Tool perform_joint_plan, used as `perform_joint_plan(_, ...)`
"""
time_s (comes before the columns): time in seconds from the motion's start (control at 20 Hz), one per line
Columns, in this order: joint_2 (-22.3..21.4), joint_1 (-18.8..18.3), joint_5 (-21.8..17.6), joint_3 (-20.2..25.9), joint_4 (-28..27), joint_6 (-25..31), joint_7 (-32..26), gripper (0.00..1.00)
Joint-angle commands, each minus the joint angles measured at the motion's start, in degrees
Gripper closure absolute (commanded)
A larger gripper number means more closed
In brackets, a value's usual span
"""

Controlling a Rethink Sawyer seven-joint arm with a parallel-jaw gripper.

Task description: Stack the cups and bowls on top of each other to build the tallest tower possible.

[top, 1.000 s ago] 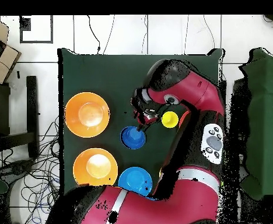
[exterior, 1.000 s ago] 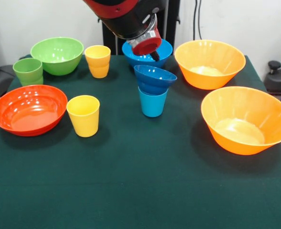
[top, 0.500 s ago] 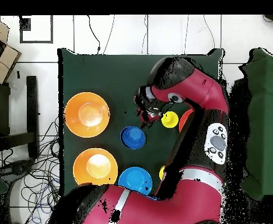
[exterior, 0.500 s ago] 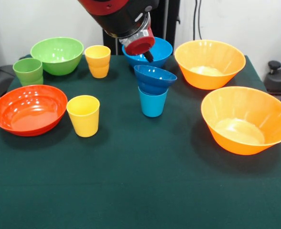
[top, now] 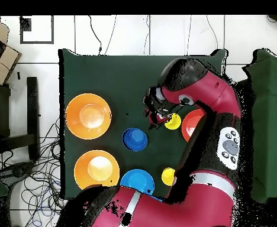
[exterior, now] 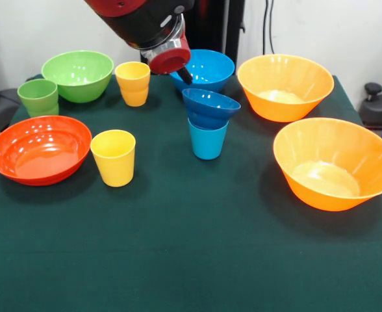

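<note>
A small dark blue bowl (exterior: 210,106) sits on a light blue cup (exterior: 207,140) at mid table, a short tower that shows in the overhead view (top: 135,139). My gripper (exterior: 183,73) hangs above and to the left of it, apart from it and holding nothing visible. In the overhead view the gripper (top: 155,117) is beside a yellow cup (top: 173,122). That yellow cup (exterior: 114,156) stands next to the red-orange bowl (exterior: 40,148). A second yellow cup (exterior: 132,82), a green cup (exterior: 38,96), a green bowl (exterior: 78,75) and a medium light blue bowl (exterior: 207,67) stand at the back.
Two large orange bowls (exterior: 284,86) (exterior: 334,162) stand on the right side of the green table (exterior: 191,260). In the overhead view my arm covers the green pieces and part of the red-orange bowl (top: 192,124).
My gripper has moved left in the front view, away from the blue stack and towards the yellow cups. The stack and the other pieces have not moved.
</note>
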Motion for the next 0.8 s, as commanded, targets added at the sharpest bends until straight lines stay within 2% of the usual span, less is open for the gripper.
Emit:
perform_joint_plan(0.05, -1.2, -0.1, -6.1, 2.2, 5.1, -0.5, -1.8, 0.00)
perform_joint_plan(0.5, -2.9, -0.5, -6.4, 1.8, 10.9, -3.6, -2.9, 0.00)
perform_joint_plan(0.8, -3.2, -0.1, -5.9, 1.4, 14.9, -7.7, -2.3, 0.00)
